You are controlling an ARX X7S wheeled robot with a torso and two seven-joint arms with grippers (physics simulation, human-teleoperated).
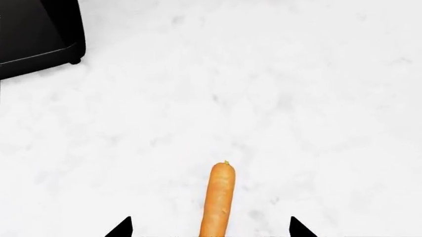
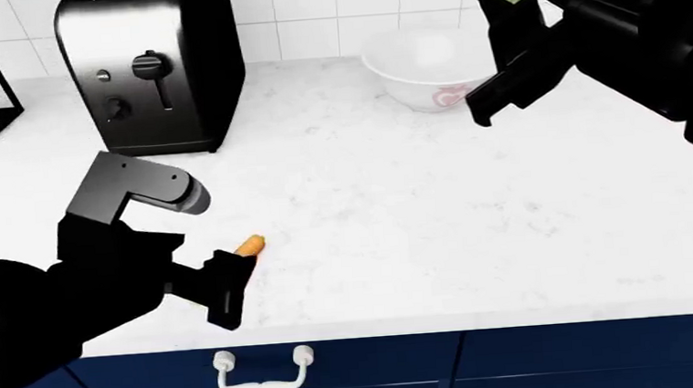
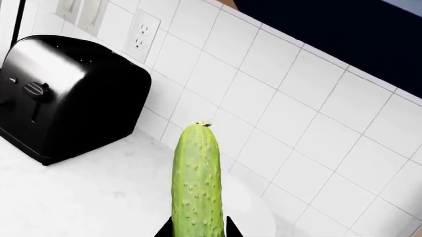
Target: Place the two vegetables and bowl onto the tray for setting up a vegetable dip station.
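Left gripper (image 1: 211,232) hovering wide open over the carrot (image 1: 218,197), one fingertip (image 1: 122,228) on either side, nothing gripped yet. Lying flat on the white counter (image 1: 277,98), long axis pointing toward 12 o'clock from the jaws, straight along the reach and square to the closing line. Sitting well placed for a drop and pinch. Right gripper (image 2: 513,31) clamping the cucumber (image 3: 196,182), raised at about 1 o'clock, above the bowl (image 2: 424,70). Tray not showing anywhere. Toaster (image 2: 154,65) standing at 11 o'clock.
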